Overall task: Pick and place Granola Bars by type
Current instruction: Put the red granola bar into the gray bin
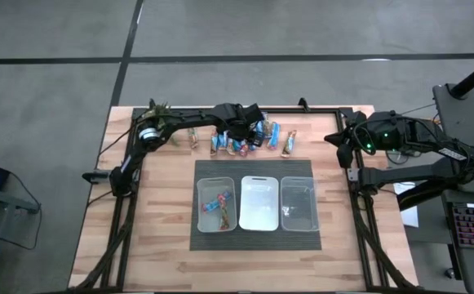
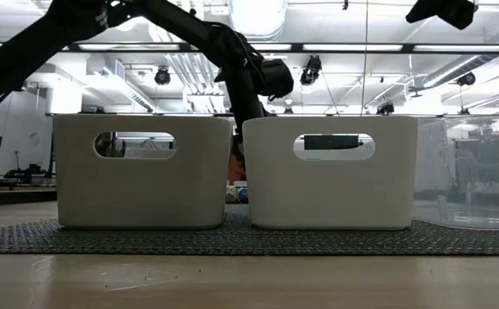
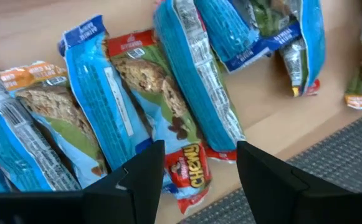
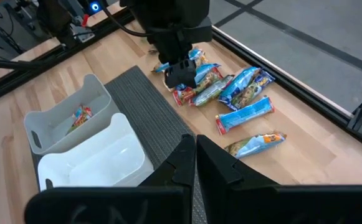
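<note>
Granola Bars (image 2: 234, 169) mostly hidden behind bins (image 2: 142, 170)

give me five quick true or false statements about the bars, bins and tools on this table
1. The left tool hovers open over the pile of wrapped granola bars. True.
2. The right tool is wide open. False: its fingers are shut together.
3. The left light-grey bin already holds a few bars. True.
4. The middle white bin is full of bars. False: no bars show in it.
5. The bars lie on the dark woven mat. False: they lie on the bare wooden table beyond the mat.
</note>
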Tool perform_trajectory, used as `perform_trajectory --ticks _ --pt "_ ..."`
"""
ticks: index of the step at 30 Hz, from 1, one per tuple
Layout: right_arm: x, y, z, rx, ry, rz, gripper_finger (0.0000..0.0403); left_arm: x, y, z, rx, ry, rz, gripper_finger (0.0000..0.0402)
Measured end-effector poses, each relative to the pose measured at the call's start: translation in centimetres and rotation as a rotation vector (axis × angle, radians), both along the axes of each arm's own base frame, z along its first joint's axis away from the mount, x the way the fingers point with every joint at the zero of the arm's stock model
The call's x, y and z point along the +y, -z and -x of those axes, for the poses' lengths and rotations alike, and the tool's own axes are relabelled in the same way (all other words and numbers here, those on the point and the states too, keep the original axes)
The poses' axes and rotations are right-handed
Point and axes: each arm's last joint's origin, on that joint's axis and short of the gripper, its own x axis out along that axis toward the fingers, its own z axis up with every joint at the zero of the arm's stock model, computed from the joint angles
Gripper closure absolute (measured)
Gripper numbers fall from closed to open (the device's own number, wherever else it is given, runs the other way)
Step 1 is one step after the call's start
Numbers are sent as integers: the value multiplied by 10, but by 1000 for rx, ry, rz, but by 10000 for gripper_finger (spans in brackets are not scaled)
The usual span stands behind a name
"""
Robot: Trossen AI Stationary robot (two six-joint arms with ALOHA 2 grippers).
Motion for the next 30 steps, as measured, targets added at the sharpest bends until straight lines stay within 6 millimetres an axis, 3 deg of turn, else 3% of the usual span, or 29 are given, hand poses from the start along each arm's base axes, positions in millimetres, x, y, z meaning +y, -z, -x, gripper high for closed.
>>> perform_trajectory --ticks 24,30 --pt "0 0 0 0 4 2 394 20 2 5 -25 -94 -46 220" --pt "0 0 0 -1 5 2 394 20 12 7 -23 -106 -39 220"
